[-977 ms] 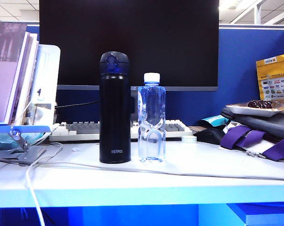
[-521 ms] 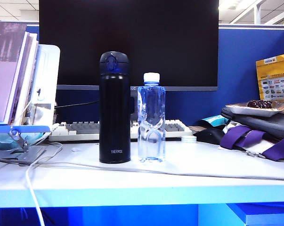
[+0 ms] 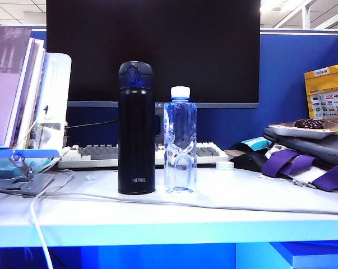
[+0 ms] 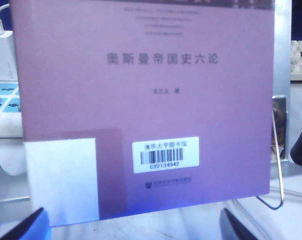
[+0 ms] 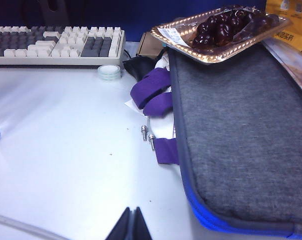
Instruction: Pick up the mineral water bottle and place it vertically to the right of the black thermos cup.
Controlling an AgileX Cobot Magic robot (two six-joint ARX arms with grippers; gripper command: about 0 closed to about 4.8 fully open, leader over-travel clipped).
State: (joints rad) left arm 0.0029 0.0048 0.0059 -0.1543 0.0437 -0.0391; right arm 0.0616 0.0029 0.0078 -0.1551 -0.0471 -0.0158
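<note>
Standing upright just right of the black thermos cup (image 3: 136, 129), mid-counter, the mineral water bottle (image 3: 180, 143) has not moved, so I judge placement done: left tool (image 4: 133, 227) apart facing a book (image 4: 145, 110), right tool (image 5: 132, 225) together above bare counter (image 5: 65, 150).

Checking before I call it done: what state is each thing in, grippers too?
Water bottle: upright, capped, right of the flask.
Black flask: upright, lid shut.
Left gripper: open, empty, facing a purple book.
Right gripper: shut, empty, above the table.
</note>
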